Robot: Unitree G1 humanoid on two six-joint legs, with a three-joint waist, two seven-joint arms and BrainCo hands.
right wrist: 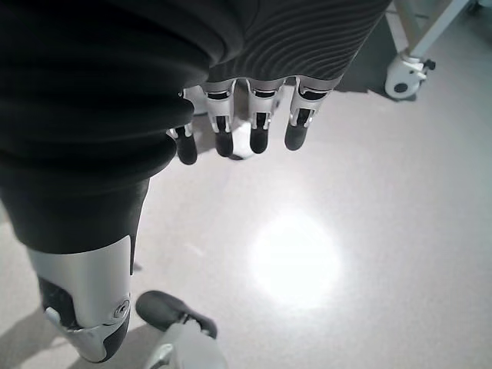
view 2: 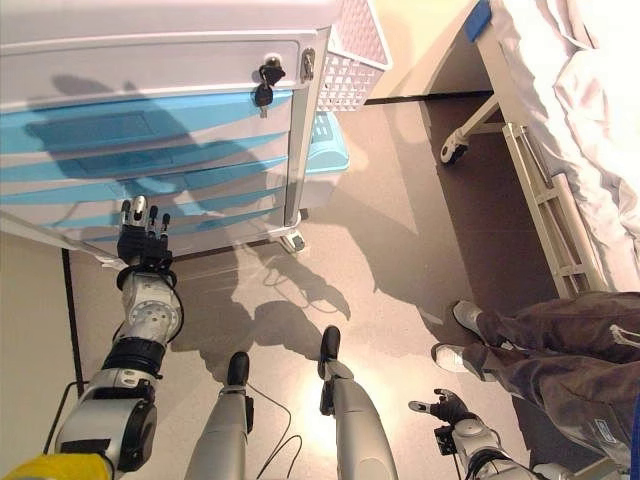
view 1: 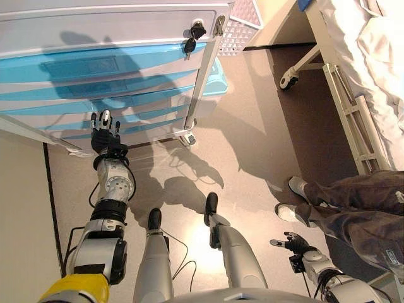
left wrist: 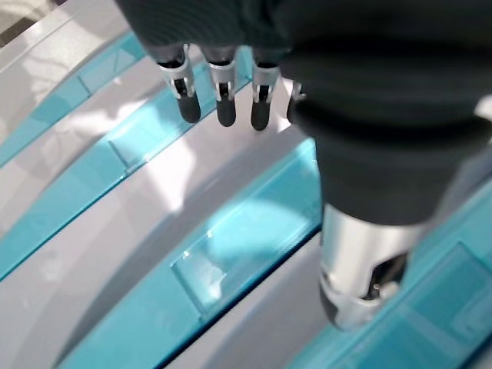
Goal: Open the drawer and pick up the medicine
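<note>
While the left hand (view 1: 105,131) hovers open-fingered before the cabinet's (view 1: 113,38) closed blue drawers (view 1: 95,95), their rigid recessed handles (left wrist: 201,269) should suit hooking; the right hand (view 1: 295,243) hangs relaxed.

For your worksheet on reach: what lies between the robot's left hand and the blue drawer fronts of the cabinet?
Nothing: in the left wrist view the left hand hangs over the blue drawer fronts, gap bare.
</note>
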